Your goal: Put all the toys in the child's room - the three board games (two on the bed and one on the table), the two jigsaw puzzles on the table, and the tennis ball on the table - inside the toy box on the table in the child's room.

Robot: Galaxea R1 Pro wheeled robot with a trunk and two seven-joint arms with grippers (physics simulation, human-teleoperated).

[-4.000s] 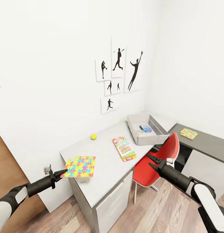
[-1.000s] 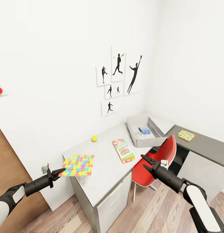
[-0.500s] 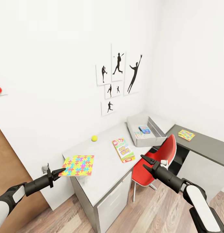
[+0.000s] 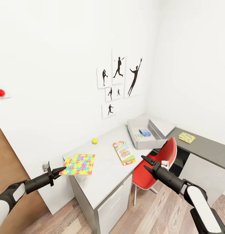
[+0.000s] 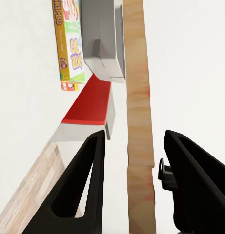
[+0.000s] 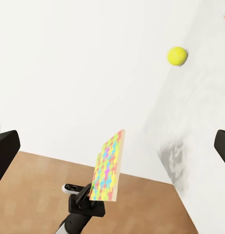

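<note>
Since four seconds ago the camera has lifted slightly; both arms keep their poses. The flat multicoloured jigsaw puzzle square (image 4: 78, 164) is held level by its near edge in the left claw (image 4: 59, 171), closed on it at lower left of the frame, above the grey-white mottled surface (image 4: 106, 169). The pale grey plastic toy box (image 4: 145, 132) lies to the right and further back, its long axis running away from the camera. The right claw (image 4: 144, 162), parted and empty, is nearer it.
</note>
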